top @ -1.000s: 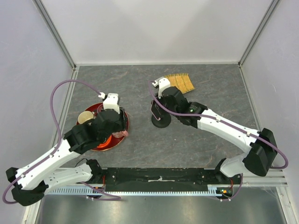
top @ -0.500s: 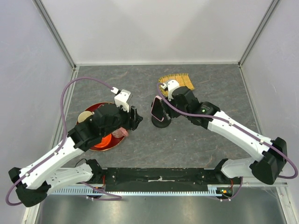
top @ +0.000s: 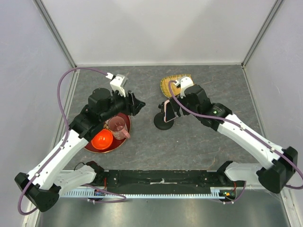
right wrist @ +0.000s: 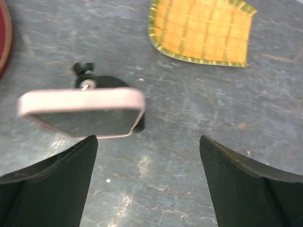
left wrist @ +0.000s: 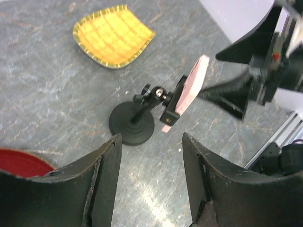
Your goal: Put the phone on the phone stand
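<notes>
The phone (top: 167,112), pink-edged with a dark screen, leans tilted in the cradle of the black phone stand (top: 162,124) at mid-table. My right gripper (top: 174,107) is open just right of it, and its fingers do not touch it. In the right wrist view the phone (right wrist: 83,113) lies ahead of the left fingertip, beyond the open gripper (right wrist: 147,140), and the stand (right wrist: 105,83) peeks out behind it. My left gripper (top: 138,105) is open and empty, left of the stand. Its wrist view shows stand (left wrist: 131,126), phone (left wrist: 193,84) and open gripper (left wrist: 151,137).
A red tray (top: 124,120) at the left holds an orange bowl (top: 102,139) and a pink cup (top: 118,126). A yellow woven mat (top: 171,85) lies behind the stand. Grey walls and aluminium rails enclose the table.
My right gripper has opened and let go of the phone, which now sits in the stand. The left arm swung up off the tray toward the stand, uncovering bowl and cup.
</notes>
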`<state>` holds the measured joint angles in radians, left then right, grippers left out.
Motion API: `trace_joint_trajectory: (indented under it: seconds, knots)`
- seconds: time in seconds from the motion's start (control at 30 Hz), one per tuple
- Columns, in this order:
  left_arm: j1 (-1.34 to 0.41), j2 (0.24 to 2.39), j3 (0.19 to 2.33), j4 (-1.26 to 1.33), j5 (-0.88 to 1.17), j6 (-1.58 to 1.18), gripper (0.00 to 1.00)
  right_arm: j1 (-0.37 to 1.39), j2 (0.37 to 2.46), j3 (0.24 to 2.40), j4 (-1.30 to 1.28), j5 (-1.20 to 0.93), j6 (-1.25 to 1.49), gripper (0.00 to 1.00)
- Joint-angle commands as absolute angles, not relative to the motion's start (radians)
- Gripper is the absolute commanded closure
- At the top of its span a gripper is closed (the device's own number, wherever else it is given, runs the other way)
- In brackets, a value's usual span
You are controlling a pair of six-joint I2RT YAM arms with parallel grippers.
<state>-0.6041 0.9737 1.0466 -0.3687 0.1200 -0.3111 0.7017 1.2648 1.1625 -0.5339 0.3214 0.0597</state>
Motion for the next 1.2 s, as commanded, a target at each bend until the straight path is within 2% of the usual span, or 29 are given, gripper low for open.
trace_joint_trajectory:
  seconds: [0.0,0.1,0.2,0.5,0.7,1.0,1.07,1.17]
  knots:
    - [-0.578,1.002,1.126,-0.264,0.184,-0.293,0.4,0.709,1.102,1.086,-0.437,0.089,0.043,0.02]
    - [-0.551,1.041,1.147,-0.227,0.21,-0.273,0.4,0.709,1.052,1.042,-0.404,-0.026,0.015,0.02]
    - [-0.525,1.077,1.16,-0.181,0.259,-0.246,0.4,0.709,1.066,1.034,-0.353,-0.044,0.025,0.02]
    - [-0.479,1.039,0.987,-0.034,0.345,-0.202,0.4,0.71,1.151,1.036,-0.227,0.049,0.086,0.02]
    - [-0.472,1.017,0.962,-0.035,0.344,-0.195,0.41,0.722,1.172,1.035,-0.196,0.107,0.136,0.02]
    - [-0.471,1.0,0.954,-0.049,0.314,-0.198,0.41,0.891,1.238,1.037,-0.17,0.451,0.284,0.02]
    - [-0.471,0.997,0.946,-0.051,0.284,-0.193,0.41,0.91,1.265,1.066,-0.19,0.552,0.304,0.05]
    - [-0.471,1.006,0.959,-0.066,0.275,-0.184,0.42,0.94,1.304,1.107,-0.228,0.627,0.339,0.26]
